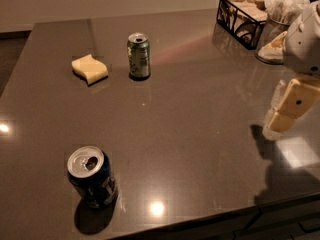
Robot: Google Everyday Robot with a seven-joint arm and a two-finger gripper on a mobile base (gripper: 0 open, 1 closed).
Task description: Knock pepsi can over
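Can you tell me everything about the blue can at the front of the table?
The blue can looks like shiny metal, dark blue with white and red marks and a silver top. Its drinking hole is open. It stands upright near the front left of the dark table. Only the table touches it. The gripper hangs far off at the right side, nowhere near it.
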